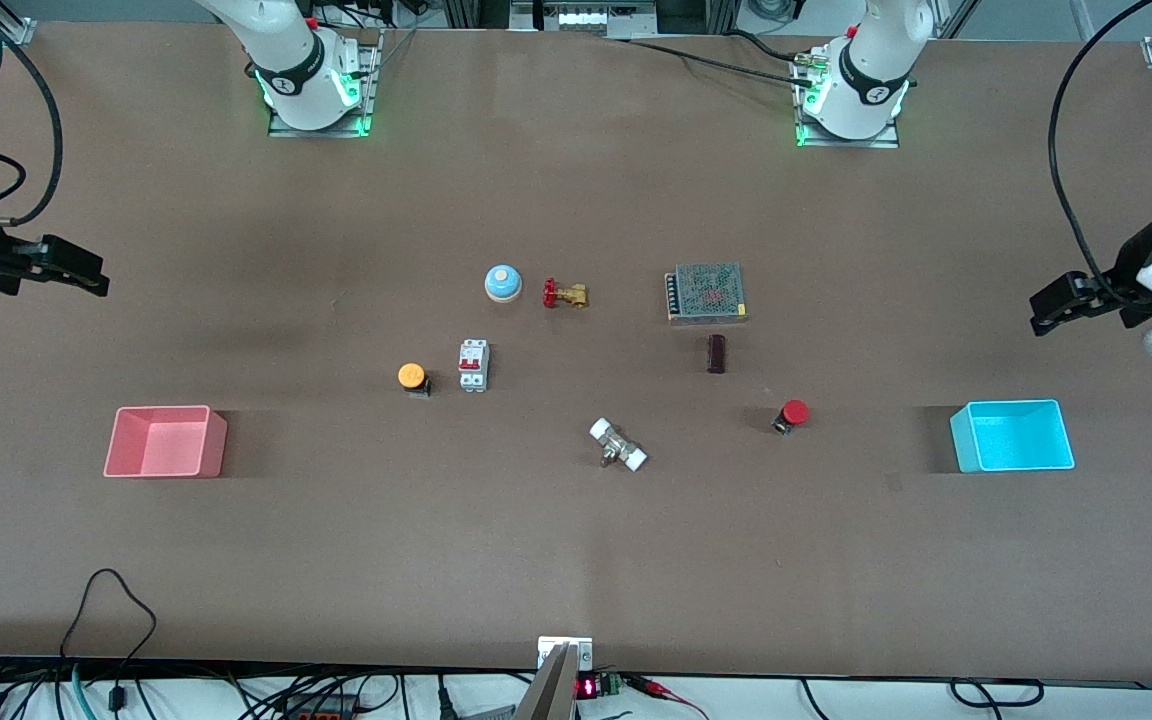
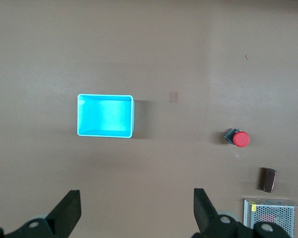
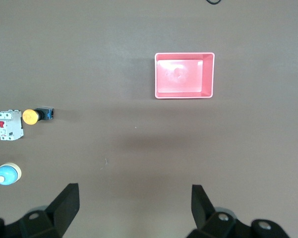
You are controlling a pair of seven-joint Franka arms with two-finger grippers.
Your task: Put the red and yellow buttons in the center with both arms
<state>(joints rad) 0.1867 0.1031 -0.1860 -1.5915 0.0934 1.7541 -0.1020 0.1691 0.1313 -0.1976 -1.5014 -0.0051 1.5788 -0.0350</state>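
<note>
The red button (image 1: 792, 413) lies on the brown table (image 1: 576, 560) toward the left arm's end, beside the blue tray; it also shows in the left wrist view (image 2: 240, 139). The yellow button (image 1: 413, 377) lies toward the right arm's end, beside a white circuit breaker (image 1: 474, 365); it also shows in the right wrist view (image 3: 31, 116). My left gripper (image 1: 1039, 310) hangs open and empty high over the table's edge at the left arm's end (image 2: 137, 210). My right gripper (image 1: 96, 282) hangs open and empty high over the right arm's end (image 3: 135, 208).
A pink tray (image 1: 166, 441) and a blue tray (image 1: 1012, 436) stand at the two ends. Between the buttons lie a blue dome bell (image 1: 502, 283), a brass valve with a red handwheel (image 1: 564, 294), a metal power supply (image 1: 705, 292), a dark block (image 1: 716, 353) and a white-capped fitting (image 1: 618, 445).
</note>
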